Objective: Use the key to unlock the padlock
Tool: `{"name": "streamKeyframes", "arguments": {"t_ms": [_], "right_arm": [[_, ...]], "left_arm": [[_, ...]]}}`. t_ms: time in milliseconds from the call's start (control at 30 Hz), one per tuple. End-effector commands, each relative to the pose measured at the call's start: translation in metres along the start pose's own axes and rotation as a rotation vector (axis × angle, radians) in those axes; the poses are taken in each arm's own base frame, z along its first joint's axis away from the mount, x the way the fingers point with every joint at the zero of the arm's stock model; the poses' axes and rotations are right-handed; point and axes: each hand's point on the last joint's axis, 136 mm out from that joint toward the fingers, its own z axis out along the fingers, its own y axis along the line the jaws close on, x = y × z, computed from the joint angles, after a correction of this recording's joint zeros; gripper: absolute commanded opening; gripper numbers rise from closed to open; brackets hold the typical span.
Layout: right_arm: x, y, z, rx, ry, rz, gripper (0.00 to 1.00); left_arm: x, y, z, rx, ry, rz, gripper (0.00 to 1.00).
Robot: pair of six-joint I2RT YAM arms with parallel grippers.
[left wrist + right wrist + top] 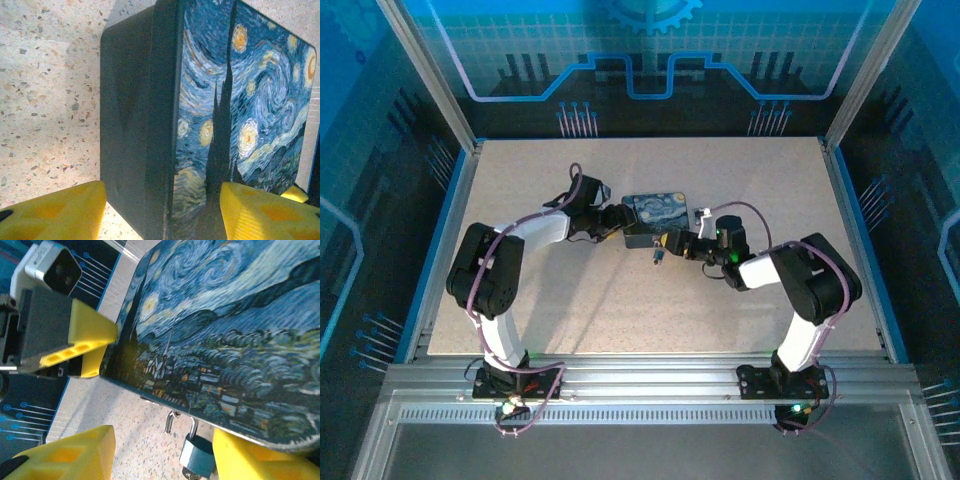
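The padlock [200,457], blue-bodied with a silvery shackle, hangs at the front edge of the swirl-printed box [225,325]. A small dark metal bit at its underside looks like the key [190,474]. My right gripper [160,432] is open, and the padlock sits between its yellow fingers, close to the right one. From above, the padlock [658,258] lies just in front of the box [655,210], with the right gripper [670,243] beside it. My left gripper [162,187] is open and straddles the box's left corner [145,125]; a gap shows at its left finger [55,210].
The speckled table [620,310] stretches out in front of the box and to both sides. Blue-lit cage walls and aluminium posts [430,75] ring the table. The left arm's finger [90,335] rests at the box's far edge in the right wrist view.
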Motion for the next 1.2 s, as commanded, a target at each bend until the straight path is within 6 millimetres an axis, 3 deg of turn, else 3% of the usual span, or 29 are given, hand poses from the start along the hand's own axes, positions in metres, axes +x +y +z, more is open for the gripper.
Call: {"name": "streamKeyframes", "arguments": {"t_ms": [0, 167, 333, 667, 1167], "right_arm": [[-0.020, 0.006, 0.004, -0.061, -0.023, -0.076, 0.55], [-0.026, -0.004, 0.005, -0.078, -0.026, -0.096, 0.56], [-0.017, -0.011, 0.000, -0.088, 0.001, -0.082, 0.56], [0.018, -0.008, 0.003, -0.132, 0.063, 0.014, 0.56], [0.024, -0.015, 0.017, -0.131, 0.107, 0.081, 0.44]], "left_arm": [[0.020, 0.021, 0.002, -0.031, 0.049, -0.020, 0.62], [0.038, 0.039, 0.004, -0.042, 0.061, -0.065, 0.61], [0.046, 0.044, 0.004, -0.051, 0.057, -0.077, 0.61], [0.047, 0.039, 0.002, -0.046, 0.039, -0.075, 0.61], [0.048, 0.036, 0.005, -0.040, 0.035, -0.072, 0.61]]}}
